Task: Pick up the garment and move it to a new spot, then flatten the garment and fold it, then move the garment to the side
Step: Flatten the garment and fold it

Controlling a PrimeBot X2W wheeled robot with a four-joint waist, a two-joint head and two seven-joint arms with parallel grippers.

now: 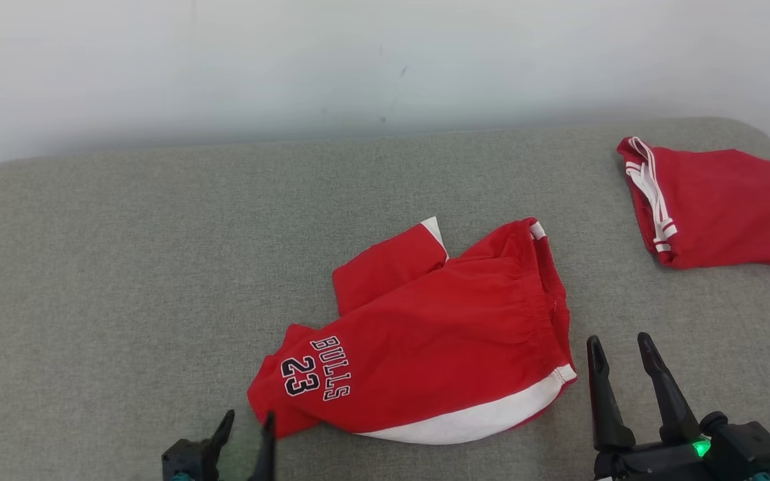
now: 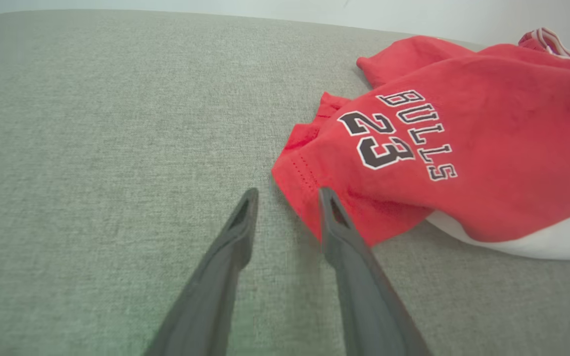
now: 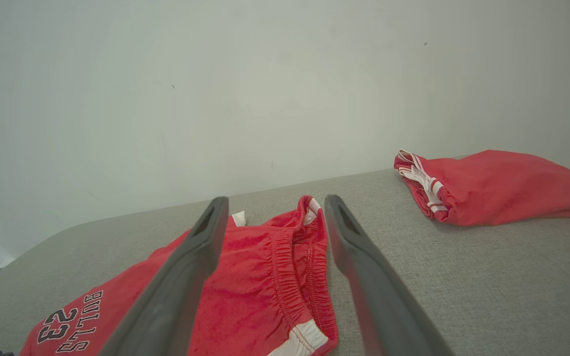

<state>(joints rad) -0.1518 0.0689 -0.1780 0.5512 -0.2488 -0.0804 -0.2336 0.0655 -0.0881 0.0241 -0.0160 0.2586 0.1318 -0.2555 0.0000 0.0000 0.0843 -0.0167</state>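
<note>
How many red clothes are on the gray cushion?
2. The red BULLS 23 shorts lie crumpled in the middle; a folded red garment sits at the far right. None seem hidden.

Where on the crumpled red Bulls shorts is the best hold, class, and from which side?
Probably the leg hem corner beside the 23 print, approached from the robot's left with the left gripper. It juts out onto the grey surface, clear of the bunched folds, right at that gripper's tips.

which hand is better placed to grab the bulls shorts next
Probably left: the left hand sits at the shorts corner by the 23 print, one fingertip overlapping the cloth. The right hand hangs open beside the waistband, off the fabric.
</note>
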